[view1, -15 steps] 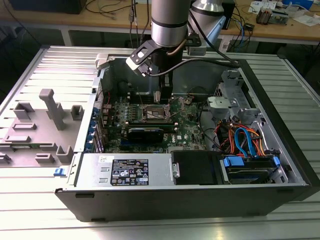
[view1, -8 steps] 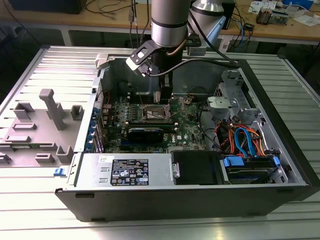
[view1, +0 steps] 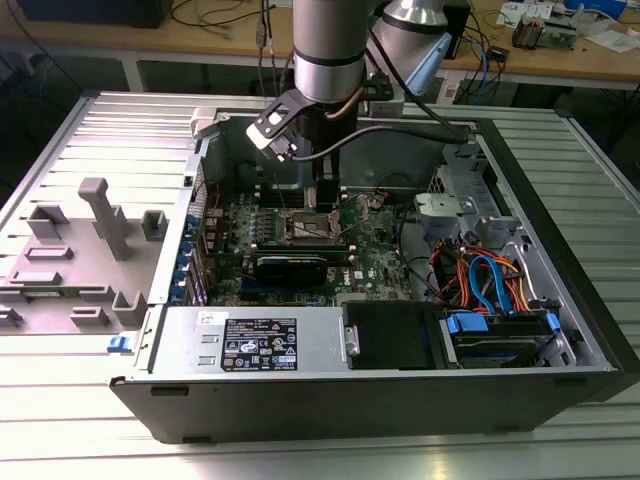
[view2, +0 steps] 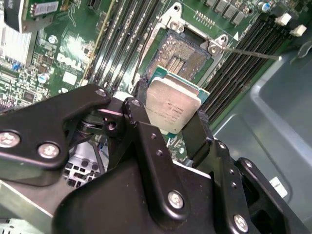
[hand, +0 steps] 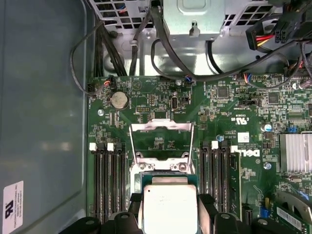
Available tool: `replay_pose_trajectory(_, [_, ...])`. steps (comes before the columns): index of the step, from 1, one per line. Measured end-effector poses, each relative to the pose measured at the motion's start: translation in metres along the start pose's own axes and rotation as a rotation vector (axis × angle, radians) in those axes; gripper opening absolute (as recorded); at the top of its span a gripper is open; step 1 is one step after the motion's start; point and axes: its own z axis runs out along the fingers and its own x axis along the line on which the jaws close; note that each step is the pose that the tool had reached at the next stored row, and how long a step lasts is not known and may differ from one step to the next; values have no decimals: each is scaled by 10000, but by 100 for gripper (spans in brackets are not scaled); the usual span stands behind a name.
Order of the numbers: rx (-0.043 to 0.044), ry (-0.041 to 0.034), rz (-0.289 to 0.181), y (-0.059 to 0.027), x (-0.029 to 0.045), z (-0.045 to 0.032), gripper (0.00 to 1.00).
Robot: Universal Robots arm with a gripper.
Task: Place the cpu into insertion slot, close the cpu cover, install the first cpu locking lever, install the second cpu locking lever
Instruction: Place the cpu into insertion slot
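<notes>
The pincer is found clenched on the cpu, which is gripped by two opposite edges with its metal top turned toward the wrist, so that the underside is left free for seating. The insertion slot is observed just beyond the fingertips, uncovered and unoccupied; the cpu is judged not yet seated. Past the slot, the cpu cover is swung back, keeping the opening clear. Memory slots are noted on either side of the pincer.

The cpu is running off the first wrist view's edge and partly covering the insertion slot in the second wrist view.
</notes>
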Motion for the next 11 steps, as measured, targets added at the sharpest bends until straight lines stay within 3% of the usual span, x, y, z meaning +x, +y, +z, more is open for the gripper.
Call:
replay_pose_trajectory(1, [-67, 0, -6, -30, 1, 17, 54])
replay_pose_trajectory(4, [-127, -1, -6, -85, 10, 64, 54])
replay_pose_trajectory(11, [-132, 0, -9, -108, 13, 202, 54])
